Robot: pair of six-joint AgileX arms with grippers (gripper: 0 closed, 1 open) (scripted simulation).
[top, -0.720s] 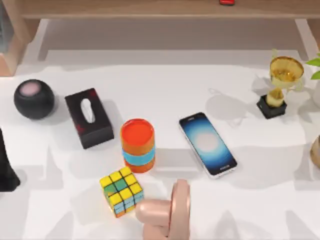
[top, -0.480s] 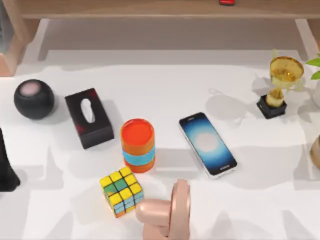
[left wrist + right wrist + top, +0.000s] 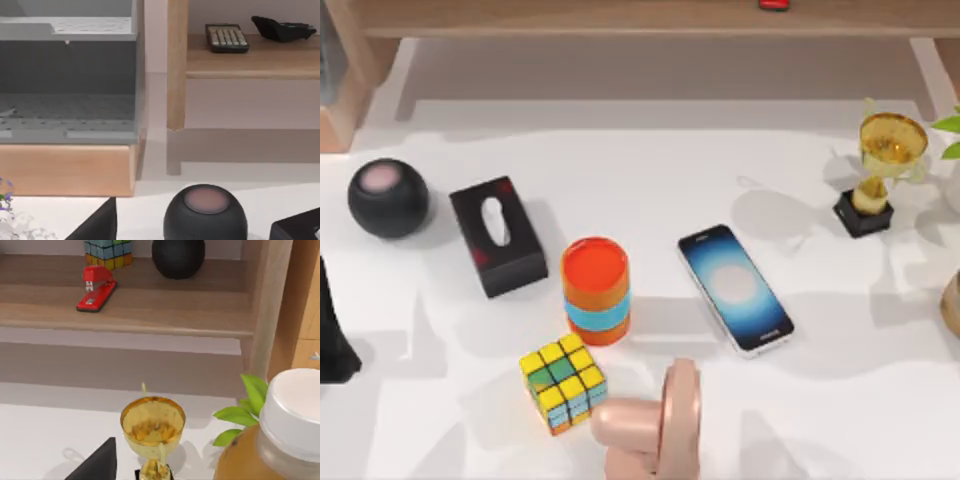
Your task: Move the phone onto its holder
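Top view: the phone [image 3: 735, 288] lies flat on the white tabletop [image 3: 650, 180], screen up, untouched and well apart from the left arm [image 3: 332, 335] at the left edge. Between that arm and the phone stand a black tissue box [image 3: 497, 236] and an orange-and-blue canister [image 3: 595, 290]. The pink holder [image 3: 660, 425] stands near the front edge, close to the phone but not touching it, with a colour cube [image 3: 563, 383] just beside it.

Left wrist view: a dark wedge of the left hand [image 3: 95, 225] shows. Whether it is clenched or released cannot be told. A black round speaker [image 3: 205, 215] sits just ahead of it.

Right wrist view: a dark wedge of the right hand [image 3: 95, 462] shows, its state likewise impossible to tell. A golden trophy [image 3: 152, 432] stands just ahead of it, and a white-capped bottle [image 3: 280, 440] is near.
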